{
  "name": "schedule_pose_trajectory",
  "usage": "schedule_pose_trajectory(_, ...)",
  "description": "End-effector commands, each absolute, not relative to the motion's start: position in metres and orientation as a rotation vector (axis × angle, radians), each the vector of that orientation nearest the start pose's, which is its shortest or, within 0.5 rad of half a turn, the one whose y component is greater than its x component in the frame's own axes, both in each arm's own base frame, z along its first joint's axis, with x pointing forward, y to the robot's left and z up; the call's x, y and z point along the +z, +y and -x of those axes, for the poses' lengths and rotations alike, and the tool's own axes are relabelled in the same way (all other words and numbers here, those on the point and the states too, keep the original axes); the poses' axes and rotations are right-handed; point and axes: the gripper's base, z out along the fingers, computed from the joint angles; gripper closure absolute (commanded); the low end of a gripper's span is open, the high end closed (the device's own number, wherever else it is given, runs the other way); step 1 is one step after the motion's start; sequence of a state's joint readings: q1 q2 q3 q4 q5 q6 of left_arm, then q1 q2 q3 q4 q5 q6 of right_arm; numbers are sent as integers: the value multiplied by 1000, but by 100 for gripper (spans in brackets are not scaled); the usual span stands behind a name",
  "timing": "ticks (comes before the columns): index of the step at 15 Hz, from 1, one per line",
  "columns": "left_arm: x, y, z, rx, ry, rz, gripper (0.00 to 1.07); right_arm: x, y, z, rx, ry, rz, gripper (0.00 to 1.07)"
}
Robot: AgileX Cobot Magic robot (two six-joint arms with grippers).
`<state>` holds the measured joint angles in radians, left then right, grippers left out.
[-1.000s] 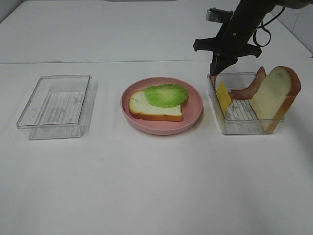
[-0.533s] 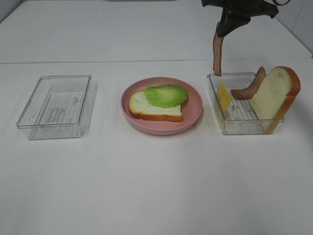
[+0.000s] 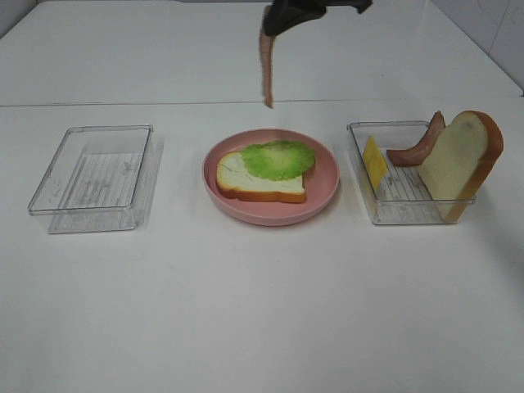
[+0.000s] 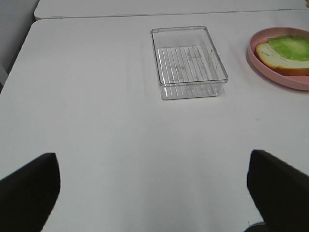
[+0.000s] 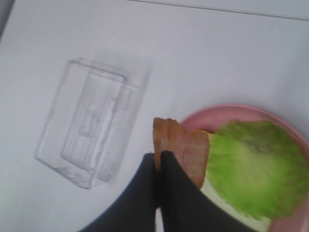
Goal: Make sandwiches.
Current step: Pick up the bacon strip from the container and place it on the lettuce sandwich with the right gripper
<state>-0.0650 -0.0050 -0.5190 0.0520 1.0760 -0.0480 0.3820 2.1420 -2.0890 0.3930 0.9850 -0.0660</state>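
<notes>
A bread slice (image 3: pixel 246 176) topped with a green lettuce leaf (image 3: pixel 278 159) lies on the pink plate (image 3: pixel 323 192). My right gripper (image 3: pixel 274 24) is shut on a reddish-brown bacon strip (image 3: pixel 266 70) that hangs high above the plate's far edge; the right wrist view shows the strip (image 5: pixel 181 152) pinched between the fingers (image 5: pixel 145 193) over the lettuce (image 5: pixel 251 166). In the right tray (image 3: pixel 409 209) stand a yellow cheese slice (image 3: pixel 375 162), another bacon strip (image 3: pixel 417 146) and a second bread slice (image 3: pixel 460 160). My left gripper (image 4: pixel 154 193) is open and empty, high over bare table.
An empty clear tray (image 3: pixel 94 176) stands at the left, also in the left wrist view (image 4: pixel 188 63) and the right wrist view (image 5: pixel 89 121). A table seam runs behind the plate.
My right gripper lifted the bacon strip out of the right tray and carried it left, to above the plate's far edge. The left arm has not moved.
</notes>
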Motion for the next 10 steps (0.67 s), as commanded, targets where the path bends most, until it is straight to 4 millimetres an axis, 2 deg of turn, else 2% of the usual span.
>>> schedule_pose_trajectory(1,281,5,11,-13,2009,-20,9,303,248,-430,752,2410,479,107)
schedule_pose_trajectory(2,281,5,11,-13,2009,-20,9,296,260,-427,782,2415,493,107)
schedule_pose_trajectory(3,281,5,11,-13,2009,-20,9,281,275,-425,797,2437,513,107)
schedule_pose_trajectory(4,281,5,11,-13,2009,-20,9,270,281,-425,809,2461,519,107)
schedule_pose_trajectory(5,281,5,11,-13,2009,-20,9,264,282,-426,814,2474,516,107)
schedule_pose_trajectory(7,281,5,11,-11,2009,-20,9,234,287,-432,827,2540,502,107)
schedule_pose_trajectory(10,281,5,11,-11,2009,-20,9,218,288,-435,815,2572,500,107)
